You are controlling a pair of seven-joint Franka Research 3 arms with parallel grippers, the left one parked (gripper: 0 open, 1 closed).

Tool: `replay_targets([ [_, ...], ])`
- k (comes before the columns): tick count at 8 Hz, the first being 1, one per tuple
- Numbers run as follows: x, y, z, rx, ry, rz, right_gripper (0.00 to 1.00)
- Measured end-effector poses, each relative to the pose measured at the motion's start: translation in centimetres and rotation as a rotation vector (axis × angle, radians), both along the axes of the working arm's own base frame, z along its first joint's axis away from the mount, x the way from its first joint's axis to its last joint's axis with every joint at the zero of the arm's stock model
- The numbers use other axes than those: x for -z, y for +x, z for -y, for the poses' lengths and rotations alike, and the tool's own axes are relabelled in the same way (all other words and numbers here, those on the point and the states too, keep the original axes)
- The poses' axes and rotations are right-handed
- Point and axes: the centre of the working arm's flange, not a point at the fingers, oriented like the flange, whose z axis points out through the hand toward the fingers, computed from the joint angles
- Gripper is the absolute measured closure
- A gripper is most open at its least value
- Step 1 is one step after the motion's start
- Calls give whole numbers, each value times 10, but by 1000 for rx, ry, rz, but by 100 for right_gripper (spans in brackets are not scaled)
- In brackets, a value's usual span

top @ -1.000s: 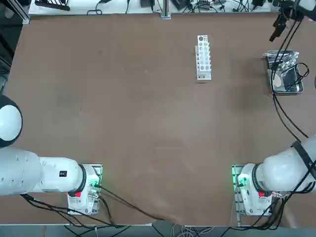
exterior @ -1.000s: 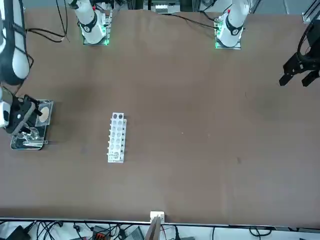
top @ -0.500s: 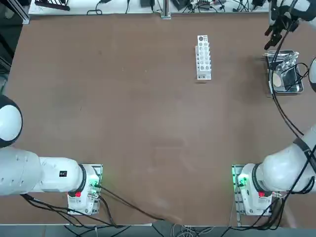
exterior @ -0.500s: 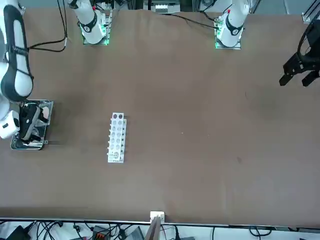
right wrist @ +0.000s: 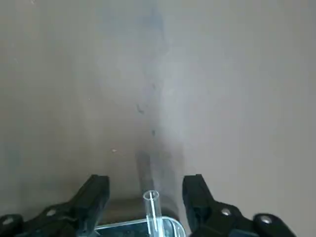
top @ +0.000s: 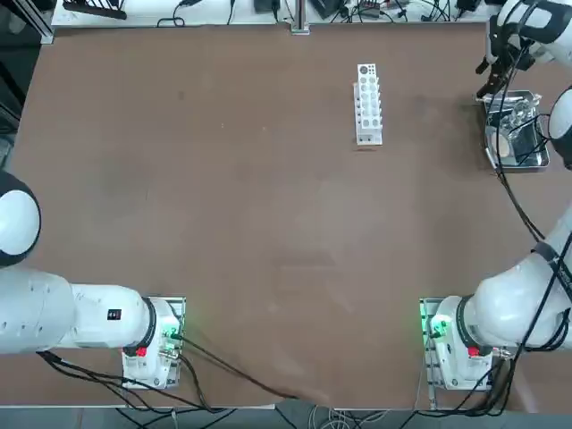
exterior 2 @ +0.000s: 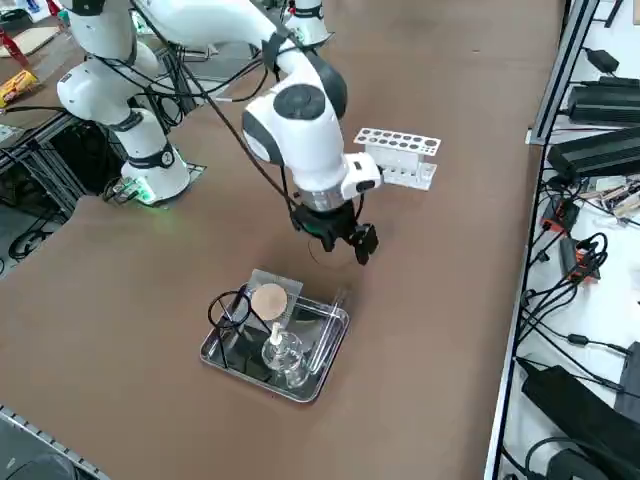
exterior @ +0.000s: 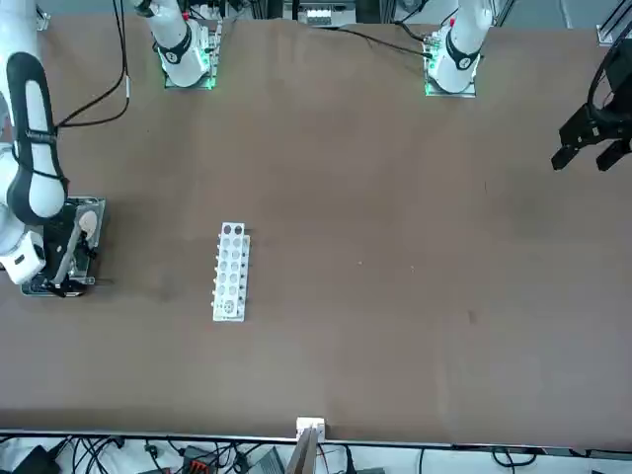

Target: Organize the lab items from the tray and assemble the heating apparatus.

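The metal tray (exterior 2: 250, 378) sits at the table's far right edge (top: 518, 167). In it lie a round tan disc (exterior 2: 268, 300), a black wire stand (exterior 2: 231, 312), a small clear glass burner (exterior 2: 283, 350) and a thin clear tube (exterior 2: 327, 337). My right gripper (exterior 2: 348, 244) hangs over the table just past the tray's end that faces the white rack. In the wrist view the gripper (right wrist: 145, 180) is open, with the tube's open end (right wrist: 150, 197) rising between the fingers (right wrist: 97, 193) and touching neither. The arm hides much of the tray in the front view.
A white holed rack (top: 367, 103) stands on the brown table to the left of the tray, also seen in the side view (exterior 2: 398, 155). Cables and black boxes (exterior 2: 590, 150) lie on a bench beyond the table's far edge.
My right gripper has come down and moved to the tray's far end, bringing the tube's tip between its fingers. The tray's items have not moved.
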Motion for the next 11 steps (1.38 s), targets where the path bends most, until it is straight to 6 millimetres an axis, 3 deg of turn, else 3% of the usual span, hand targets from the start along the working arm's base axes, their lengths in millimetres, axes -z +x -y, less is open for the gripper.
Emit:
replay_targets([
  [3, 29, 11, 24, -11, 28, 14, 15],
  [6, 56, 10, 31, -18, 56, -2, 20],
  [11, 66, 2, 46, -12, 67, -14, 30],
])
